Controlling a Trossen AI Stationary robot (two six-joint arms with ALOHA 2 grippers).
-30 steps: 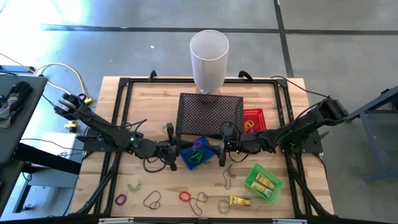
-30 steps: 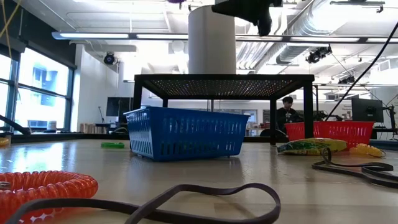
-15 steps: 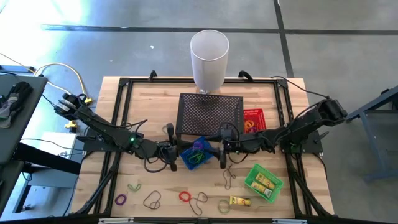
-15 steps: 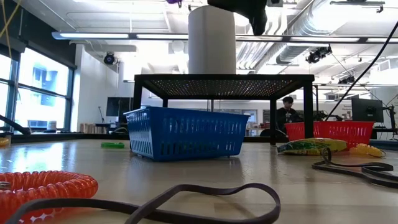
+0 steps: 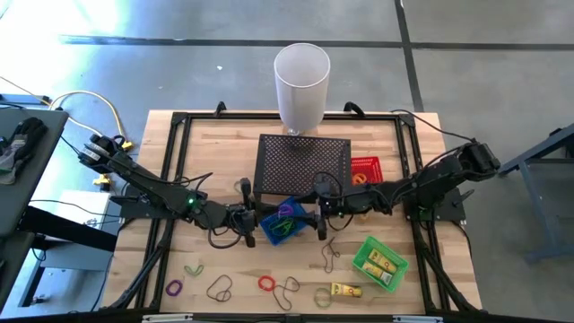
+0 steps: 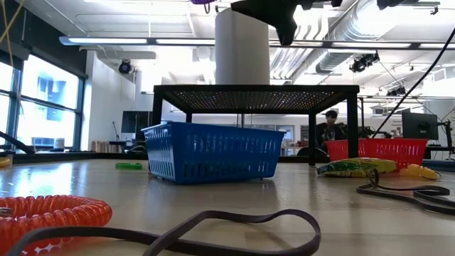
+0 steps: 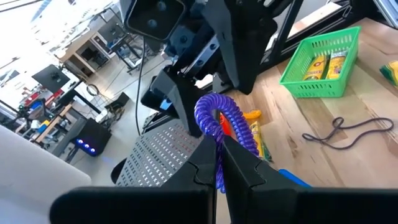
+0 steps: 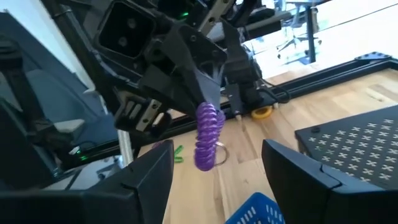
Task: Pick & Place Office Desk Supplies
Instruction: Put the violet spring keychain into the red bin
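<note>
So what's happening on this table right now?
The left gripper is shut on a purple coil band, holding it in the air above the blue basket. The right gripper faces it with its fingers open and the coil already between them. Other bands and a yellow piece lie loose along the table's front edge, near the green basket.

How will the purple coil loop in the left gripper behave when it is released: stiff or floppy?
Probably springy: the purple coil loop keeps its rounded shape in the shut left gripper. Probably light, since only a fingertip pinch holds it.
</note>
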